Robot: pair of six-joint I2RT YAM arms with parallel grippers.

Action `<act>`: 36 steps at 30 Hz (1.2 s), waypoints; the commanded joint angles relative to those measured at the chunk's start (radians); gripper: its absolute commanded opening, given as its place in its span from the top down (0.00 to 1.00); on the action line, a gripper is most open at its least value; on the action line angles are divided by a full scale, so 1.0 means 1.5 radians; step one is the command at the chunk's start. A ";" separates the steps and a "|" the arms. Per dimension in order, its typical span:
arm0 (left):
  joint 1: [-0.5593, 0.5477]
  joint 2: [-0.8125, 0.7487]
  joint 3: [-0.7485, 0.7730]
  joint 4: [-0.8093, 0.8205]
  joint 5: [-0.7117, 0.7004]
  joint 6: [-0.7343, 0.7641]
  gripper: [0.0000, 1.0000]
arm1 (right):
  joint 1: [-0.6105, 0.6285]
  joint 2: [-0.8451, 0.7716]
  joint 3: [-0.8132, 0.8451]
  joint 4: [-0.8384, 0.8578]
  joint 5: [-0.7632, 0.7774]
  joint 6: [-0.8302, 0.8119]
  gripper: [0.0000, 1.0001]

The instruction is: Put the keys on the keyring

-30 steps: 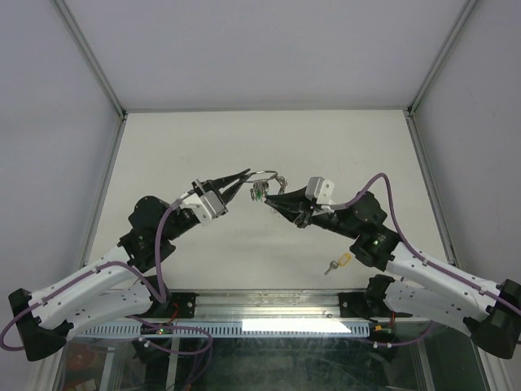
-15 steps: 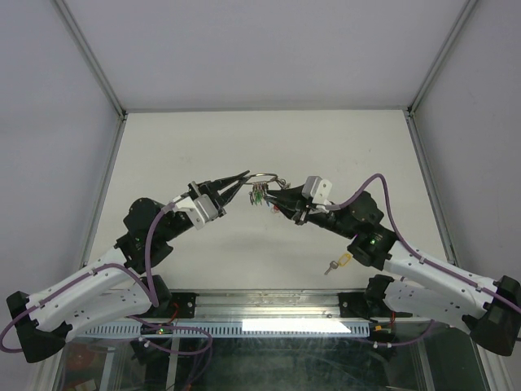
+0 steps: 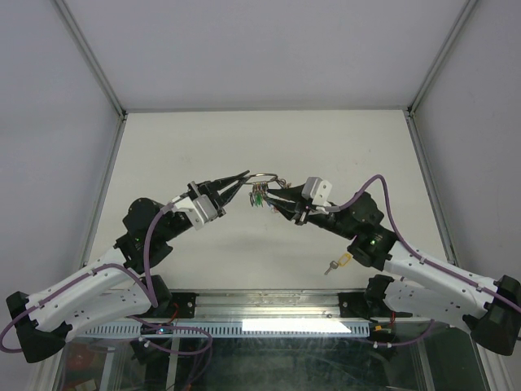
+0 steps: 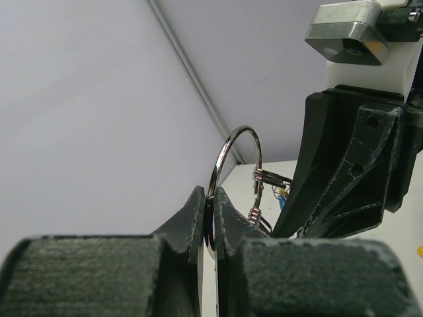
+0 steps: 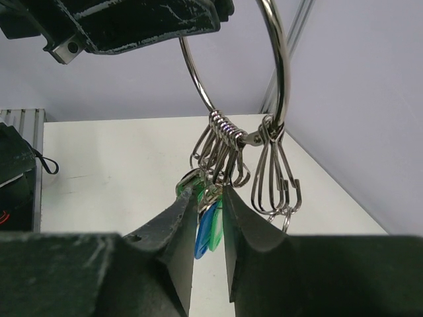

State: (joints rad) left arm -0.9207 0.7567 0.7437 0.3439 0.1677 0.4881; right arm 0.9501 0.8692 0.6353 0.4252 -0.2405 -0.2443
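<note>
My left gripper (image 3: 246, 176) is shut on the thin silver keyring (image 3: 263, 173) and holds it in the air above the table's middle; in the left wrist view the keyring (image 4: 229, 148) stands edge-on between the fingertips (image 4: 197, 201). Several silver clips hang from the keyring (image 5: 279, 72) in the right wrist view. Green and blue keys (image 5: 210, 228) hang from them. My right gripper (image 5: 210, 191) is partly open around these keys (image 3: 258, 196), just right of the left gripper. A yellow-headed key (image 3: 340, 261) lies on the table by the right arm.
The white table (image 3: 269, 138) is bounded by grey walls with metal rails at left (image 3: 106, 195) and right (image 3: 427, 187). The right arm's purple cable (image 3: 383, 191) arches over its wrist. Empty clips (image 5: 279, 178) hang at the ring's right side.
Both grippers have stayed at the ring. The right gripper has rolled slightly and edged towards the hanging keys. The left arm's elbow has shifted a little to the left.
</note>
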 commanded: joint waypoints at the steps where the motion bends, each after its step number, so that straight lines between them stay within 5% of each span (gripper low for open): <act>1: 0.007 -0.013 0.036 0.053 0.022 -0.007 1.00 | 0.006 -0.017 0.006 0.050 0.020 -0.015 0.75; 36: 0.006 -0.004 0.043 0.058 0.049 -0.012 1.00 | 0.008 -0.085 -0.011 -0.023 0.078 -0.072 0.69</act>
State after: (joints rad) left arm -0.9207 0.7574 0.7494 0.3450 0.2150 0.4847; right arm 0.9554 0.7708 0.6144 0.4088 -0.1658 -0.3130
